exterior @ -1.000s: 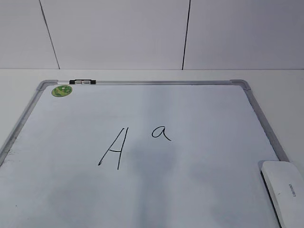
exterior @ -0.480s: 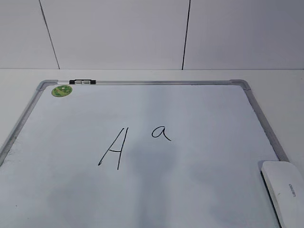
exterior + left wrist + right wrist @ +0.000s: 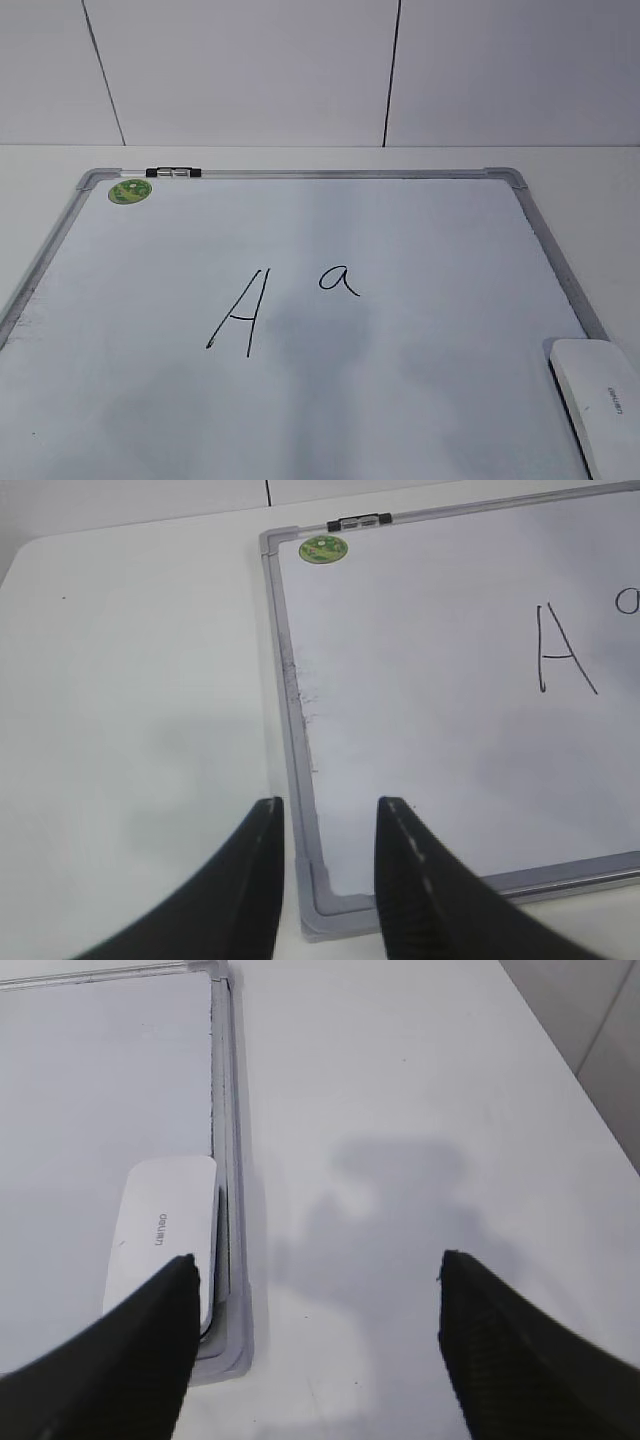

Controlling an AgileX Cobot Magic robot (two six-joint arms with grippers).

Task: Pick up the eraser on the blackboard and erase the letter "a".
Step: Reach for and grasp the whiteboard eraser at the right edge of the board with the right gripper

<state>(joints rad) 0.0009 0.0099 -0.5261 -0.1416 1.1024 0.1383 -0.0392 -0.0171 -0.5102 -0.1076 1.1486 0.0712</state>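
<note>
The blackboard (image 3: 420,230) is a white dry-erase board in a grey frame, lying flat on the table. A small handwritten letter "a" (image 3: 339,281) sits near its middle, right of a large capital "A" (image 3: 238,312). The white eraser (image 3: 598,397) lies at the board's near right corner, seen also in the right wrist view as the eraser (image 3: 160,1240). My right gripper (image 3: 318,1272) hangs open above bare table, its left finger beside the eraser's near end. My left gripper (image 3: 329,814) is open over the board's near left corner (image 3: 320,915), holding nothing. Neither gripper shows in the exterior view.
A round green sticker (image 3: 130,190) and a black-and-white clip (image 3: 172,173) mark the board's far left corner. White table (image 3: 420,1110) stretches right of the board; a grey wall with dark seams (image 3: 391,75) stands behind.
</note>
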